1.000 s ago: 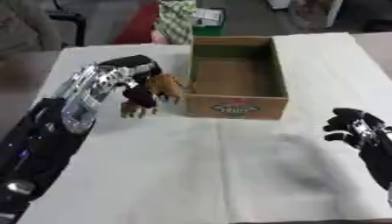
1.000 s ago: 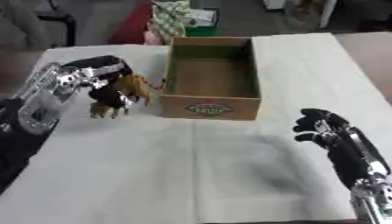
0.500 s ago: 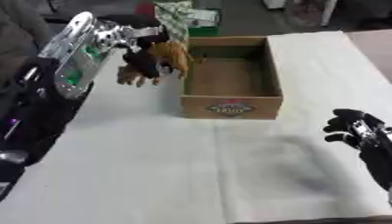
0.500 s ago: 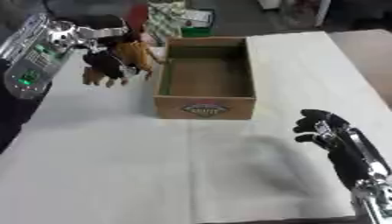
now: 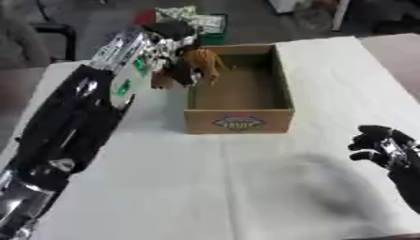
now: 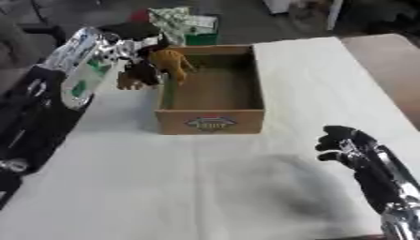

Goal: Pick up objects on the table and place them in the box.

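Up at the far left, the left hand [image 5: 160, 44] is raised above the counter [image 5: 246, 187], and its fingers [image 6: 123, 44] are curled round a brown toy animal [image 5: 193, 65]. The toy hangs from those fingers at the box's near-left wall: its lighter, tan part reaches over the rim and above the inside of the cardboard box [image 5: 239, 96], while its darker part hangs outside the wall, over the counter. Whether it touches the rim cannot be told.

Between the two eyes the difference is small but useful. The right eye view shows more of the box's left wall from the inside, and there the tan part of the toy stands clearly past that wall, just right of the fingers. The left eye view shows more of the black left arm running down toward the lower left corner, and it hides part of the toy's darker end behind the silver of the hand.

The box stands open, with a printed oval label [image 6: 212, 123] on its near wall. Its floor shows bare brown cardboard; nothing lies in it that can be made out.

Well away from the left fingers, at the lower right, the right hand [image 6: 344, 143] rests idle over the white counter, fingers bent in and holding nothing. Beyond the left fingers, past the counter's far edge, sits a green and white patterned heap [image 5: 193, 21] of something too blurred to name.
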